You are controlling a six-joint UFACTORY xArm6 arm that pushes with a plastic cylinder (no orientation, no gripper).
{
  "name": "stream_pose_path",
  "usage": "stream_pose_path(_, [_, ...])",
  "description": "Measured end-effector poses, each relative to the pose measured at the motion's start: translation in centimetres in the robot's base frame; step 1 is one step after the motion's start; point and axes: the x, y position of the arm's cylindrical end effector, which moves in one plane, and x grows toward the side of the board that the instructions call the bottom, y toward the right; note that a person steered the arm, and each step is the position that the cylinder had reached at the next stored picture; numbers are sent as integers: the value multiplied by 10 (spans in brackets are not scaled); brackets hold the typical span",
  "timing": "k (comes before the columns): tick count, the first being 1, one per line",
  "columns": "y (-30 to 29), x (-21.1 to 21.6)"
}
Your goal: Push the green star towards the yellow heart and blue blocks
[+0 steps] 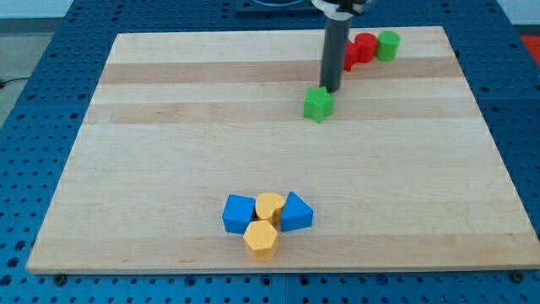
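The green star (318, 104) lies on the wooden board (169, 127), right of centre in the upper half. My tip (330, 90) stands just above and slightly right of the star, touching or nearly touching its top edge. Near the view's bottom centre sits a tight cluster: a blue cube (238, 213), a yellow heart (270, 205), a blue triangular block (295, 212) and a yellow hexagon (261, 240). The star is far above this cluster, a little to its right.
At the view's top right, behind the rod, stand a red block (364, 47), another red block (349, 58) partly hidden by the rod, and a green cylinder (387, 45). A blue perforated table (42, 127) surrounds the board.
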Motion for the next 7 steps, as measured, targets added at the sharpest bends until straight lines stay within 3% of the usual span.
stream_pose_path(2, [-17, 111])
stream_pose_path(3, [25, 88])
stream_pose_path(4, [12, 132])
stream_pose_path(5, [-46, 188])
stream_pose_path(6, [-19, 189])
stream_pose_path(7, [69, 132])
